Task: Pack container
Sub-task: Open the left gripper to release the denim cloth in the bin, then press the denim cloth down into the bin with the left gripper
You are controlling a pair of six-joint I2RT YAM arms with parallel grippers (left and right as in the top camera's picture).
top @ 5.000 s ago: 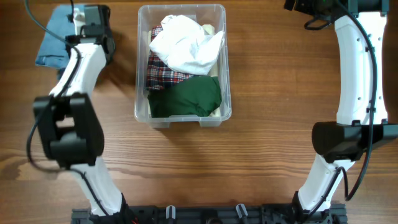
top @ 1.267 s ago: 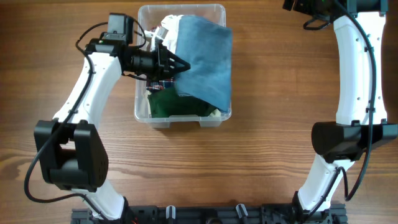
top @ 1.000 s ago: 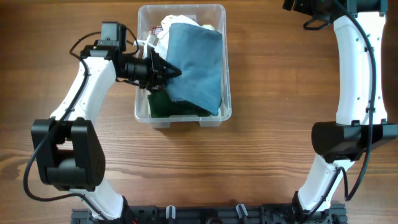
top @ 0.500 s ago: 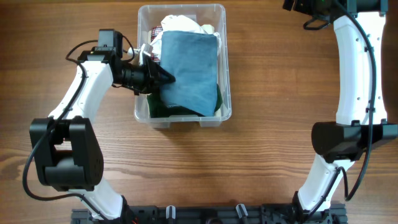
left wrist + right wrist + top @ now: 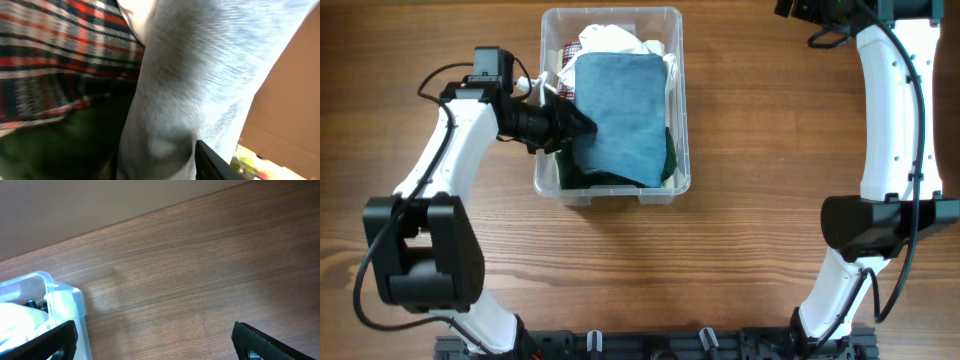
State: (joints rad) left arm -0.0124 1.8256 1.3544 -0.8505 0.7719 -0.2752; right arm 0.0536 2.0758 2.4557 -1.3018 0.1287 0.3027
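**Overhead:** L gripper [image 5: 582, 127] sits at the left edge of the blue cloth [image 5: 620, 115], inside the container [image 5: 682, 100]. Can't tell here whether its fingers are apart or pinching fabric. Risk: if fabric is snagged on a finger when the arm lifts out, the cloth gets hauled out w/ it, or it drags the white cloth [image 5: 610, 40] over the rim. The arm also hugs the left wall, so a sideways pull could shove the container across the table [image 5: 740, 250]. The container is clear plastic w/ rounded corners and a thick rim. It sits upper-middle of the table, packed near full: blue on top, green cloth [image 5: 668, 165] at the near end, plaid cloth [image 5: 568, 52] far left.

**L wrist:** Blue fabric fills most of the frame, touching or just beside the one finger [image 5: 215, 160] in view. Grip isn't readable here either. The pile looks high and might spring up.

**R wrist:** R gripper [image 5: 157, 340] is spread wide and empty over bare wood. Only a corner of the container shows, off to one side. No hazard there.
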